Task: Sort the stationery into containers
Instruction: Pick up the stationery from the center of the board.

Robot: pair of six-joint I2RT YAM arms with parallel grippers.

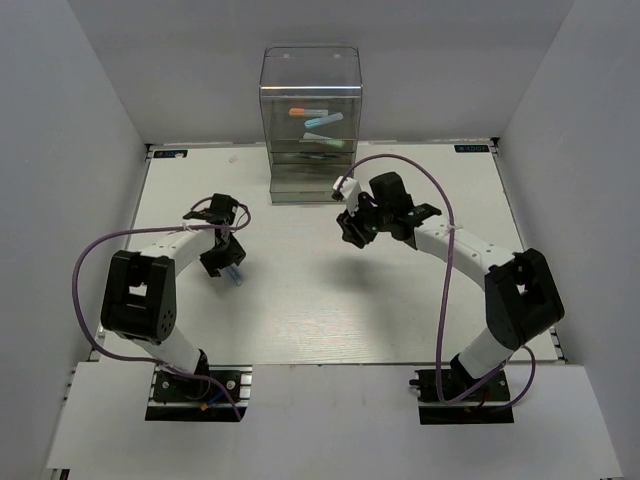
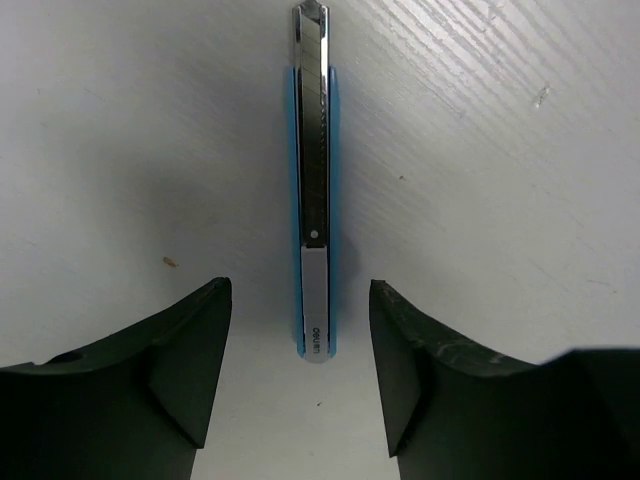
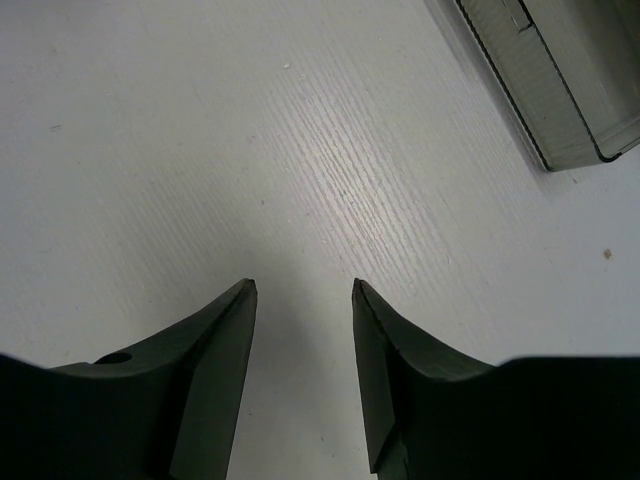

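A slim blue box cutter (image 2: 314, 200) with a silver metal slide lies flat on the white table. In the top view its blue end (image 1: 237, 279) shows under my left gripper (image 1: 222, 262). The left gripper (image 2: 300, 290) stands open, with the cutter's near end between the two fingertips and a gap on each side. My right gripper (image 3: 303, 285) is open over bare table with nothing between its fingers; in the top view it (image 1: 351, 230) hangs just in front of the containers (image 1: 310, 110), a tall clear drawer box. Markers with orange (image 1: 301, 112) and light-blue (image 1: 325, 121) caps lie in its drawers.
The lower corner of the clear box (image 3: 560, 90) shows at the upper right of the right wrist view. Purple cables (image 1: 440, 190) loop from both arms. Grey walls close in the table (image 1: 320, 300) on three sides.
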